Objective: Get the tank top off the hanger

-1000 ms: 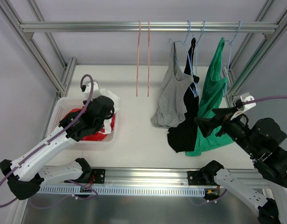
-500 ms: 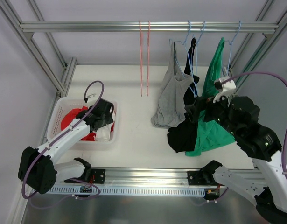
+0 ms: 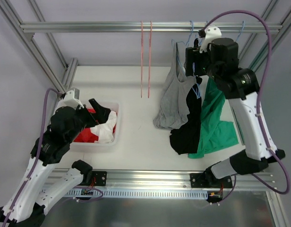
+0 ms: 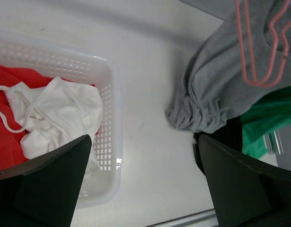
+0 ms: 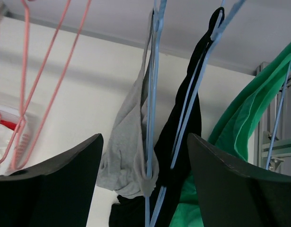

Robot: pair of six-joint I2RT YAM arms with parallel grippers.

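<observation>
Three tank tops hang from blue hangers on the top rail: a grey one, a black one and a green one. My right gripper is raised near the rail, open. In the right wrist view its jaws straddle a blue hanger with the grey tank top bunched on it, touching neither. The black top hangs just to the right. My left gripper hovers open and empty beside the basket.
The white basket at the left holds a white garment and red cloth. Two bare pink hangers hang left of the grey top. Metal frame posts stand along both sides of the table.
My left gripper opened and lifted off the basket, leaving the white garment inside. My right arm rose from beside the green top to the hangers, its jaws narrowing a little.
</observation>
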